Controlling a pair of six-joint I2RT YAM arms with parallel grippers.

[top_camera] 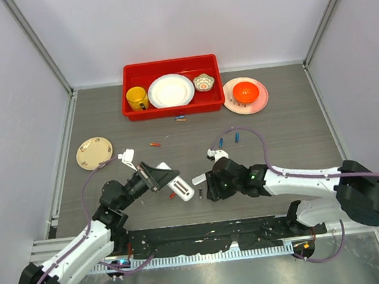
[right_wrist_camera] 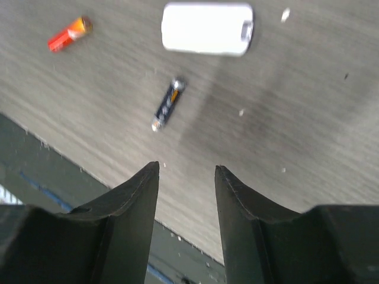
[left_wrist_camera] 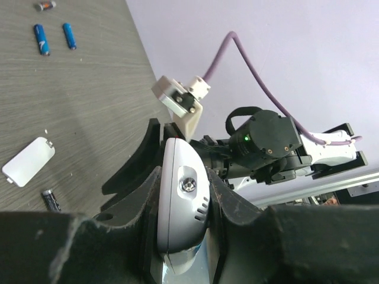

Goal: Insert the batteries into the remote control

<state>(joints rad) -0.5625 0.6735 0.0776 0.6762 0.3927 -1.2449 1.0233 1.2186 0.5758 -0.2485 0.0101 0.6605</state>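
My left gripper (top_camera: pixel 164 180) is shut on the white remote control (top_camera: pixel 182 189), holding it tilted well above the table; in the left wrist view the remote control (left_wrist_camera: pixel 183 204) is pinched between both fingers. My right gripper (right_wrist_camera: pixel 186 168) hovers open over bare table with nothing between its jaws. Ahead of it lie a black battery (right_wrist_camera: pixel 167 110), a red battery (right_wrist_camera: pixel 70 34) and the flat white cover (right_wrist_camera: pixel 207 28). Further back on the table are two blue batteries (top_camera: pixel 220 141) (top_camera: pixel 237 137) and an orange-red battery (top_camera: pixel 155 144).
A red bin (top_camera: pixel 129 72) at the back holds a yellow mug, a white plate and a small bowl. Beside it on the right, an orange bowl sits on a pink plate (top_camera: pixel 256 103). A beige saucer (top_camera: pixel 94 152) lies at the left. A black rail (top_camera: pixel 205 234) runs along the near edge.
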